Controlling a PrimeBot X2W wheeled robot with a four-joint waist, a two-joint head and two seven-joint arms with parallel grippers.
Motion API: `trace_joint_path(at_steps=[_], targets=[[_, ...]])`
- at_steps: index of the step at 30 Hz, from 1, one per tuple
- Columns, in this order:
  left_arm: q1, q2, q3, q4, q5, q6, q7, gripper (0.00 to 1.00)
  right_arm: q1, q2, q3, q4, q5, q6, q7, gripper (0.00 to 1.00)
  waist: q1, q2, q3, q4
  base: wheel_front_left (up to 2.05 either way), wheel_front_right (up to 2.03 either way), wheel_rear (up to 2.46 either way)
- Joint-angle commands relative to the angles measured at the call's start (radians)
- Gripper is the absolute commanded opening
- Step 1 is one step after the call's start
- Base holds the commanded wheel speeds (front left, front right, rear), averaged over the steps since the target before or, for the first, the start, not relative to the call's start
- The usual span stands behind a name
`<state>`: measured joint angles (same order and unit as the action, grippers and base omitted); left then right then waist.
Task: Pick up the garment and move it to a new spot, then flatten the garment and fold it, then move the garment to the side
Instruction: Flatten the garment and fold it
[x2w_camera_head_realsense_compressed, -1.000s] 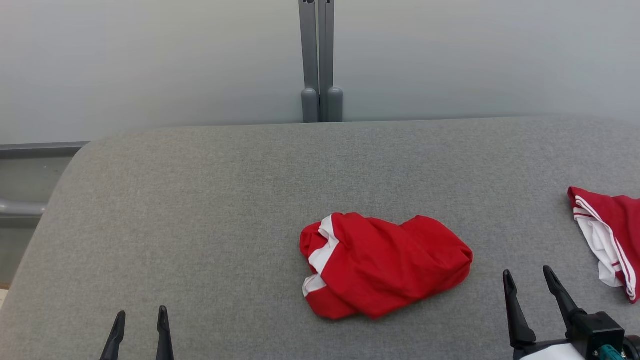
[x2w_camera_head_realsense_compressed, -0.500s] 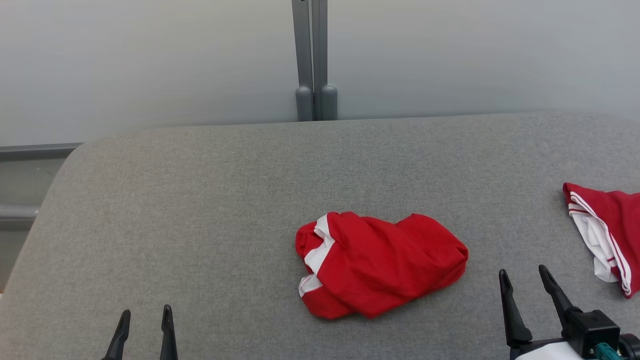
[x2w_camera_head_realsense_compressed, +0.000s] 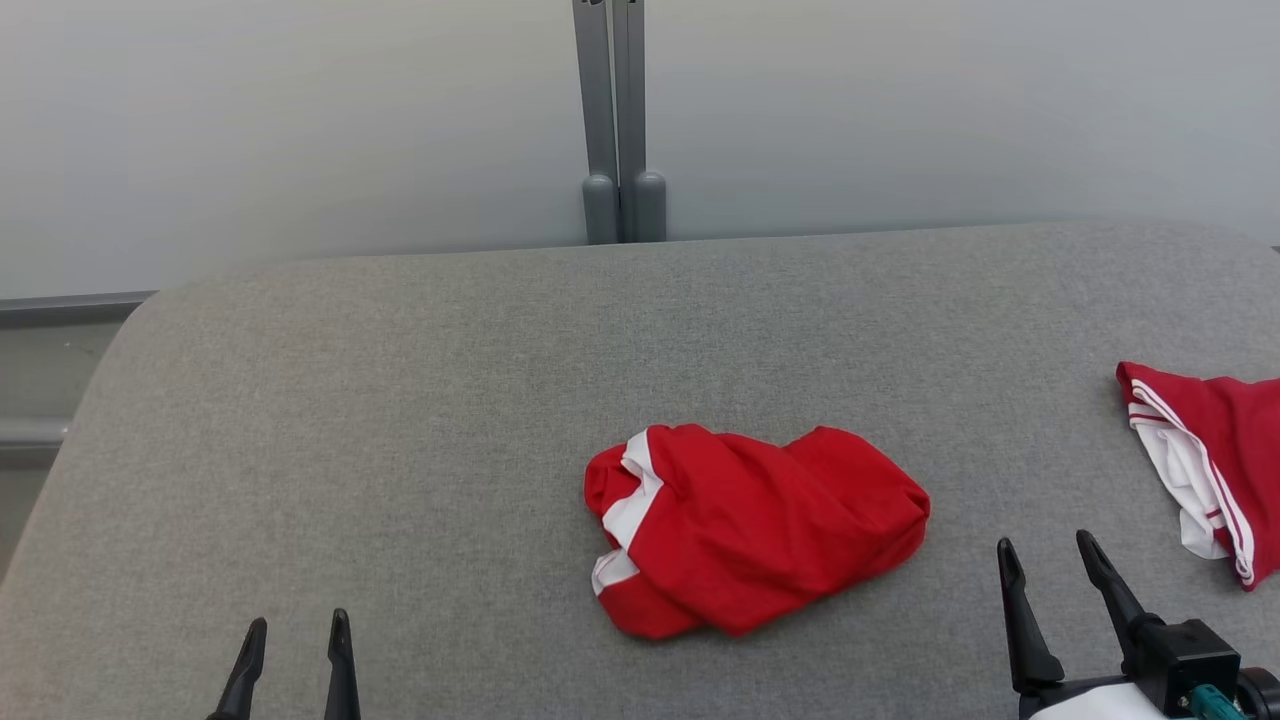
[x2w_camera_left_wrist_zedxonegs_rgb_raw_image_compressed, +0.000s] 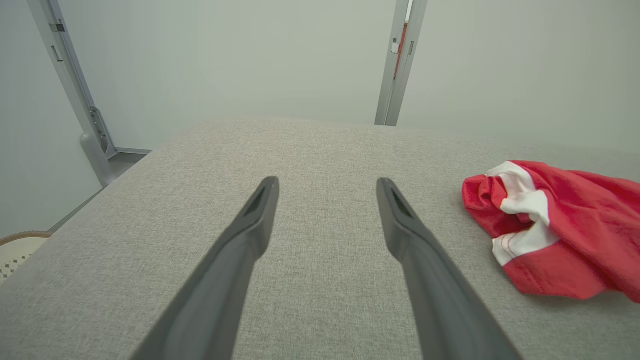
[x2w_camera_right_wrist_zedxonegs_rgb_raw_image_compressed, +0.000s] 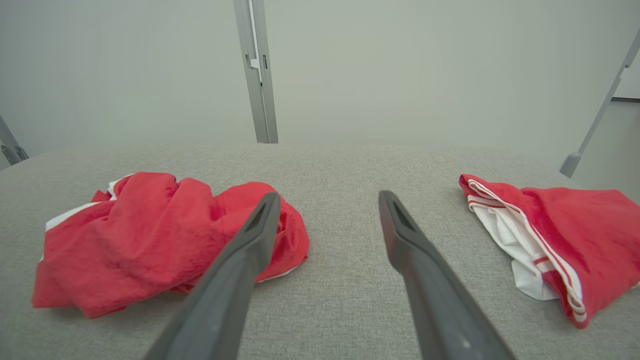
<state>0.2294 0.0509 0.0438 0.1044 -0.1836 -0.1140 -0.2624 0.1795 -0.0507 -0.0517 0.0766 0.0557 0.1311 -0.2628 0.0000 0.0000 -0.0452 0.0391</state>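
The garment (x2w_camera_head_realsense_compressed: 755, 530), red with a white band, lies crumpled in a heap on the counter (x2w_camera_head_realsense_compressed: 400, 420), a little to the robot's right of the middle and toward the near edge. Nothing holds it, so the first step, lifting it to a new spot, looks not yet begun.

The right jaws are spread wide and empty, near the heap's right end, with their fingers (x2w_camera_head_realsense_compressed: 1022, 625) pointing up the counter. The left jaws are spread and empty too, their fingers (x2w_camera_head_realsense_compressed: 342, 670) well apart from the cloth on its left side.

The right arm looks the nearer choice for the pick. It would do best to come down on a raised fold on top of the heap, not on the flat rim. Closing on one thick ridge should keep the soft cloth from slipping out. The lift needs to be high enough that the hanging part clears the counter.

A second red garment (x2w_camera_head_realsense_compressed: 1205, 465) lies at the far right, well apart, and the arm should swing clear of it. The open grey stretch to the left offers room for spreading later.
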Motion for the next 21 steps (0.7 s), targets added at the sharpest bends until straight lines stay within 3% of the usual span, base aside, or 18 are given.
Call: trace_joint_path(at_steps=[1,5,9,16,21], targets=[[-0.024,0.000,-0.001,0.004,-0.006,-0.002,-0.003,1.00,-0.009,0.000,0.000,0.001,0.005,-0.001,-0.003,1.00,0.0000,0.0000,0.003,-0.002,0.00,0.00,0.00],[-0.073,-0.001,-0.052,0.005,-0.025,-0.008,-0.003,1.00,-0.021,0.000,0.005,0.004,0.004,-0.001,-0.003,1.00,0.0000,0.0000,0.015,-0.009,0.00,0.00,0.00],[-0.150,0.000,-0.174,0.092,-0.087,-0.015,-0.003,1.00,-0.039,-0.001,0.027,0.010,-0.003,-0.001,-0.003,1.00,0.0000,0.0000,0.024,-0.037,0.00,0.00,0.00],[-0.330,0.001,-0.453,0.339,-0.404,-0.018,0.065,1.00,-0.059,-0.001,0.057,0.029,0.002,-0.001,-0.003,1.00,0.0000,0.0000,0.040,-0.119,0.00,0.00,0.00],[-0.432,0.001,-0.547,0.454,-0.639,-0.017,0.148,1.00,-0.067,-0.001,0.067,0.038,-0.002,-0.001,-0.003,1.00,0.0000,0.0000,0.057,-0.186,0.00,0.00,0.00]])
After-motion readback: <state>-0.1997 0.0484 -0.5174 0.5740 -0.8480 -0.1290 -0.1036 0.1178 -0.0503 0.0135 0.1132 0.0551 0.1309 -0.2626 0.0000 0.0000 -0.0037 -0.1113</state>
